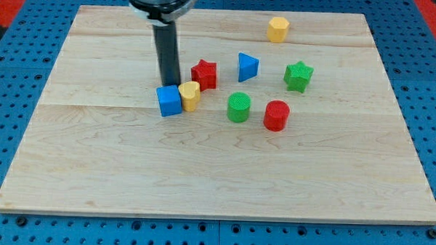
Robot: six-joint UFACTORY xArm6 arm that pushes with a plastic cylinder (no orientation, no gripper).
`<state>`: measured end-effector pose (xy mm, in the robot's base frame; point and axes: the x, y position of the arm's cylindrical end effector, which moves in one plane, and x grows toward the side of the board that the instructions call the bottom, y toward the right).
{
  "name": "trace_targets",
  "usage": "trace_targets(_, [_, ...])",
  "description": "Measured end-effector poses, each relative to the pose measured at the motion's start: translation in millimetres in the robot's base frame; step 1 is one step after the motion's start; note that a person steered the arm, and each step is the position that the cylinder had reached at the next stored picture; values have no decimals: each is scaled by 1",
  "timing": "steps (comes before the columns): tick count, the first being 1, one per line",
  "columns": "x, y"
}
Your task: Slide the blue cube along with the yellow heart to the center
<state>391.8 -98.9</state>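
Observation:
The blue cube (169, 101) sits a little left of the board's middle. The yellow heart (190, 94) touches its right side. My tip (168, 85) stands right behind the blue cube, at its top edge in the view, seemingly in contact with it. The dark rod rises from there to the view's top.
A red star (204, 74) lies just up-right of the yellow heart. A blue triangle (247, 67), green star (298, 76), green cylinder (239, 107) and red cylinder (276, 115) lie to the right. A yellow hexagon (278, 28) sits near the top edge of the wooden board (93, 169).

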Motion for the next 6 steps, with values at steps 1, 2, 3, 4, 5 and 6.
trace_targets(1, [-15, -50])
trace_targets(2, [9, -35])
trace_targets(3, [52, -1])
trace_targets(4, [48, 40])
trace_targets(5, [44, 60])
trace_targets(6, [62, 61])
